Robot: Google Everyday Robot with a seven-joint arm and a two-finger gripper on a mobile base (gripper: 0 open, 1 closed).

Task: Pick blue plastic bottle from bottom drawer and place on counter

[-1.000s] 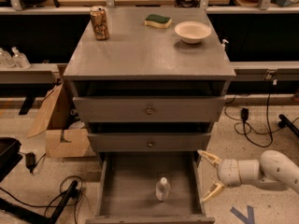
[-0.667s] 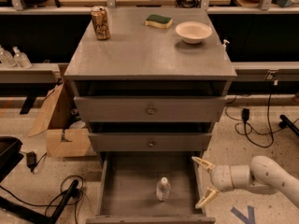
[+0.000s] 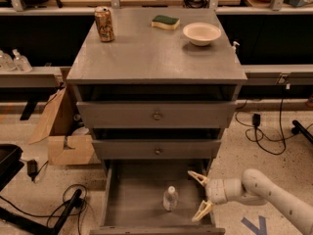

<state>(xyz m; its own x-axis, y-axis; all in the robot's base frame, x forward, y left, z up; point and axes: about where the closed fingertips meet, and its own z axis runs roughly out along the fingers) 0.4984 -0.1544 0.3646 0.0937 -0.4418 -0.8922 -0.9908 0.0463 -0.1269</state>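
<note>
So the arm (image 3: 274, 197) comes in from the bottom right corner, where the frame cuts it off. It runs up and left to a white wrist sitting right over the bottom drawer (image 3: 132, 204)'s right wall. The gripper (image 3: 194, 196) pokes sideways into the drawer, pointing left. Its two tan fingers (image 3: 196, 177) are spread wide apart, one toward the back and one toward the front, with nothing between them.

The counter (image 3: 156, 58) is the big grey slab on top. It has a drink can (image 3: 104, 24) back left, and a sponge (image 3: 166, 22) and a bowl (image 3: 201, 33) back right. The front half is plain grey surface.

The bottom drawer is pulled way out, and its front lip just about hits the bottom edge of the frame. The blue plastic bottle (image 3: 170, 199) stands upright on the drawer floor a bit right of centre. It's just left of the gripper and not touching it. There's a wide stretch of grey floor on the bottle's left.

The back of the drawer sits in shadow under the middle drawer (image 3: 156, 150). I can't really make out the bottle's label.
</note>
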